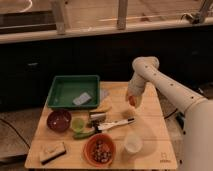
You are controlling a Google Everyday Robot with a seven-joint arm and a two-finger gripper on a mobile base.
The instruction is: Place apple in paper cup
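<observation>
My gripper (pixel 132 99) hangs over the back right part of the wooden table (pixel 150 125), pointing down. It is shut on the apple (pixel 131 101), a small red-orange fruit that shows between the fingertips, a little above the tabletop. The paper cup (pixel 132 143), white and plain, stands upright near the table's front edge, well in front of the gripper and apart from it. The cup looks empty.
A green tray (pixel 74 91) sits at the back left. A maroon bowl (pixel 59 120), a small green cup (pixel 78 124), a banana (pixel 103 107), a brush (pixel 115 125), an orange bowl (pixel 99 149) and a sponge (pixel 52 151) lie left of the paper cup.
</observation>
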